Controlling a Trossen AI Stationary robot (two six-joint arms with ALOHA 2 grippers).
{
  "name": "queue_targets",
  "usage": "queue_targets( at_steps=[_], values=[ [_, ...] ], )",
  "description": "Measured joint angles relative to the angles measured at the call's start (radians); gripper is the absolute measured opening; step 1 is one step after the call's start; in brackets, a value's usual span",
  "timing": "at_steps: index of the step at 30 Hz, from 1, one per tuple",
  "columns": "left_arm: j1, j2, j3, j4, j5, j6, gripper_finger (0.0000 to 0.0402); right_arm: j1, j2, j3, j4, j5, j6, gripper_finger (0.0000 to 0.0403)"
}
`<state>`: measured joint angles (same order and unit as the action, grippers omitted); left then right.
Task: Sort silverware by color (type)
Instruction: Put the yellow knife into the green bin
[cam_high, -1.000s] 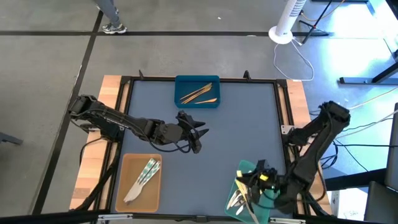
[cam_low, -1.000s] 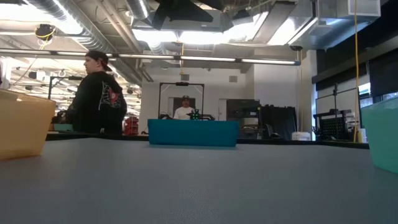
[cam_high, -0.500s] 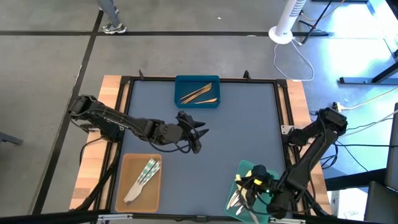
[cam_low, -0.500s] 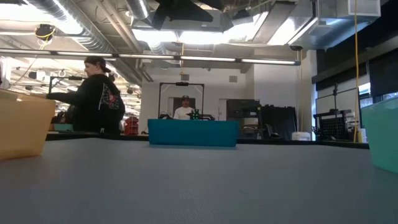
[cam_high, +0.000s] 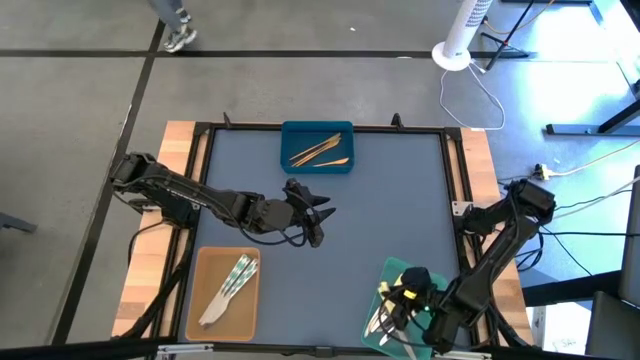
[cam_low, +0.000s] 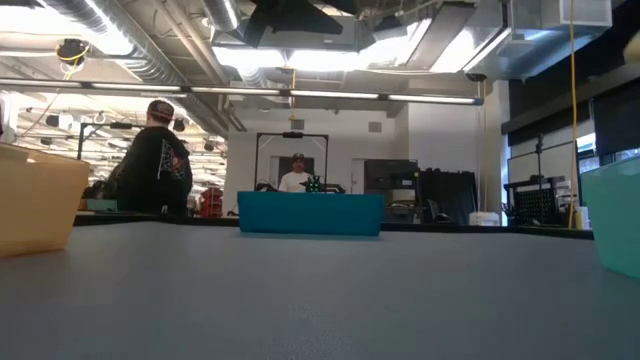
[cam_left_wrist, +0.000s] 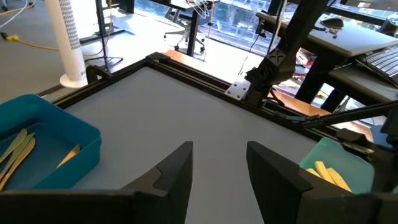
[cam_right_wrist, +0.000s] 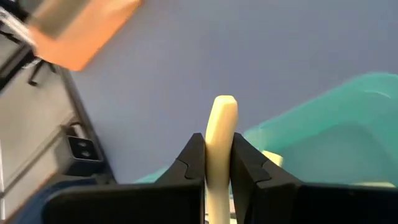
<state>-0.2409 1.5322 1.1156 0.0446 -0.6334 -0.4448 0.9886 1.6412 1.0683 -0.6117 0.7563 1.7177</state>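
My right gripper (cam_high: 400, 297) hangs over the green tray (cam_high: 392, 270) at the table's near right, shut on a pale yellow utensil (cam_right_wrist: 221, 124). More pale utensils (cam_high: 380, 321) lie in that tray. Wood-brown utensils (cam_high: 320, 150) lie in the blue tray (cam_high: 290, 135) at the far middle. Silvery ones (cam_high: 232, 280) lie in the tan tray (cam_high: 200, 265) at the near left. My left gripper (cam_high: 312, 214) hovers open over the middle of the table, with nothing between its fingers (cam_left_wrist: 180, 171). My right gripper pinches the pale yellow utensil between its two fingers (cam_right_wrist: 191, 155). The utensil runs along the fingers, and its rounded end (cam_right_wrist: 222, 106) sticks out past the fingertips. It is lifted clear, above the green tray's edge (cam_right_wrist: 311, 112). Its other end is hidden behind the gripper.
The table's grey-blue mat (cam_high: 400, 200) is bare between the three trays. A black frame (cam_high: 452, 170) borders it. In the low view the blue tray (cam_low: 310, 213) stands at the far side, and a person (cam_low: 155, 165) stands in the room behind.
My right gripper has sunk toward the green tray and the table's near edge, tipping further downward, with the yellow utensil still between its fingers.
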Motion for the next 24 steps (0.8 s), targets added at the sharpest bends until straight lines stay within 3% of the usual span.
queue_targets(
  at_steps=[8,15,24],
  values=[
    [0.0,0.0,0.0,-0.001,0.0,0.0,0.0144,-0.001,0.027,0.0,-0.146,-0.054,0.119,0.0023],
    [0.0,0.0,0.0,-0.001,0.0,0.0,0.0144,-0.001,0.032,0.0,-0.177,-0.073,0.126,0.0023],
    [0.0,0.0,0.0,0.0,0.0,0.0,0.0144,-0.027,0.032,0.0,-0.209,-0.178,0.116,0.0027]
  ],
)
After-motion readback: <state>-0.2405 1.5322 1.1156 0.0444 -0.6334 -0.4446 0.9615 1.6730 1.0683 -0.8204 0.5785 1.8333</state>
